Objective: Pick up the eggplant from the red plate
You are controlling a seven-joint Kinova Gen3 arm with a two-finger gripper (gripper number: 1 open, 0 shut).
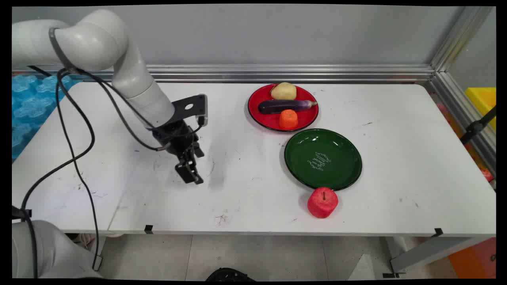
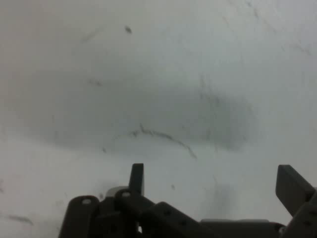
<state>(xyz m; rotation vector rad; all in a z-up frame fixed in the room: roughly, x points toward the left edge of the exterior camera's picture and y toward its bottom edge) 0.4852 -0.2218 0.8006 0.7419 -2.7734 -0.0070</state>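
My black gripper hangs low over the bare left-middle of the white table, open and holding nothing. In the hand view the two fingers stand wide apart over scuffed white tabletop, with only the gripper's shadow beneath. Well to its right lies a red apple near the front edge. Behind the apple sits an empty green plate. Farther back a red plate carries a potato, a purple eggplant and an orange carrot piece.
Black cables loop down from the arm over the table's left part. A blue bubbled mat lies beyond the left edge. An aluminium rail runs along the back and right side. A yellow bin stands off the table's right.
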